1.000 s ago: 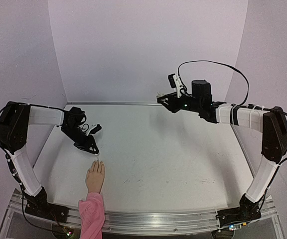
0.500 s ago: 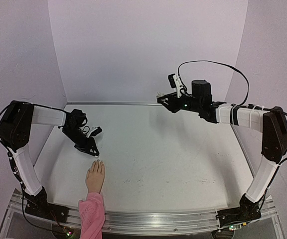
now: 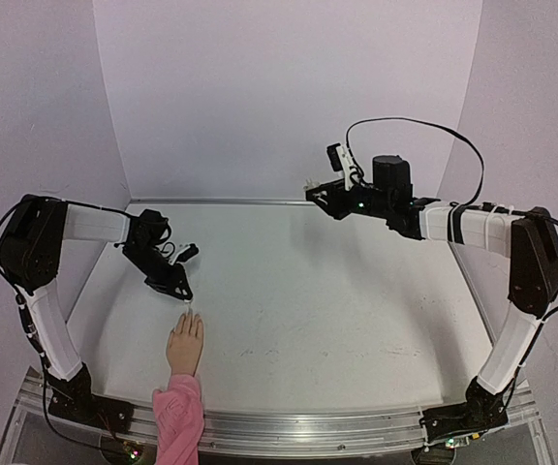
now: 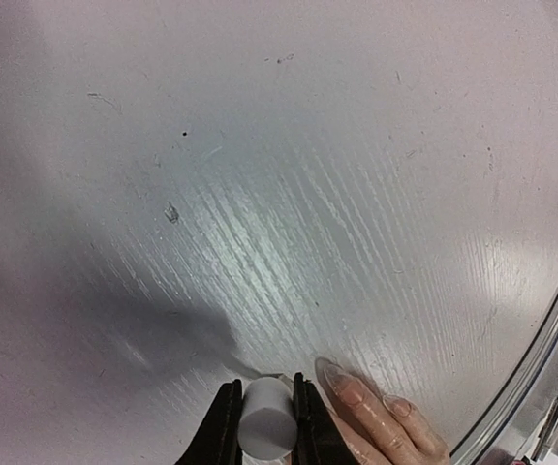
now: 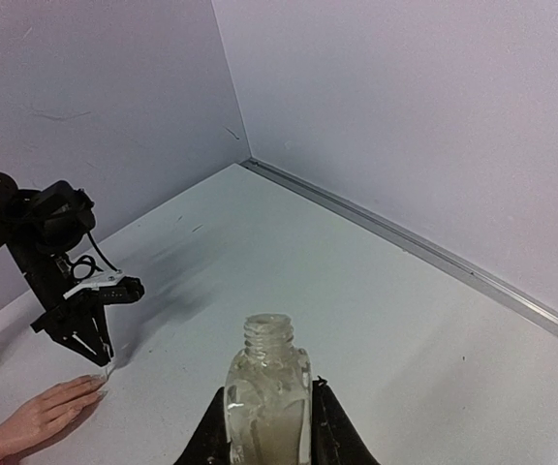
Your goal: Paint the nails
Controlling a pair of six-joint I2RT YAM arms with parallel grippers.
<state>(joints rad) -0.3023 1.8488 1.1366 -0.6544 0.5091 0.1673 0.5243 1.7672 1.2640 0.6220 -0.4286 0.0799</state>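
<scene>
Lower left of the overhead view: the mannequin hand [image 3: 185, 344] lay flat on the table [image 3: 337, 291], pink sleeve [image 3: 177, 418] at the bottom edge. I judged it light and apt to slide, best steadied at the sleeve. The nails [image 4: 340, 374] looked long, pale and glossy, probably hard and slick. My left gripper [image 4: 266, 412] was clamped on a white brush cap [image 4: 264, 434], my right gripper [image 5: 267, 426] on the open bottle [image 5: 267, 383].
</scene>
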